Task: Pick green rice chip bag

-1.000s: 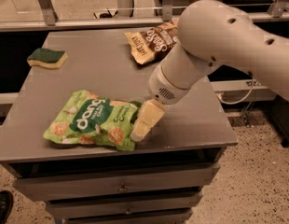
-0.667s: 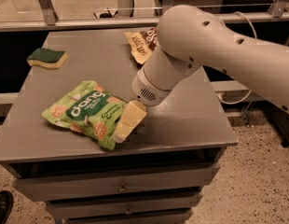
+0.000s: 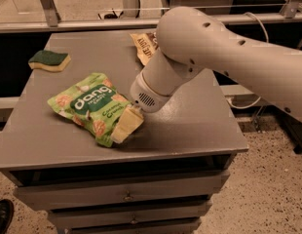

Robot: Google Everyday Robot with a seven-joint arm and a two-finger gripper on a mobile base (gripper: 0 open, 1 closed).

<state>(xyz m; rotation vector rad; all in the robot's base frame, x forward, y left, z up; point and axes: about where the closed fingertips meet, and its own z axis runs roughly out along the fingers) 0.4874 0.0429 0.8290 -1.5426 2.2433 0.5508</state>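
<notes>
1. Since the earlier frames the gripper (image 3: 125, 125) has been carried leftward across the table (image 3: 190, 126), and the green rice chip bag (image 3: 90, 106) has been shifted and turned along with it.
2. The bag is laid flat on the front-left part of the table, with the gripper set on its near right corner. Whether the claw is closed on that corner cannot be told.
3. If only a thin edge of crinkly film is caught, the bag could be pulled free during lifting.
4. If the bag is merely being pushed, it could be driven on toward the table's left edge.
</notes>
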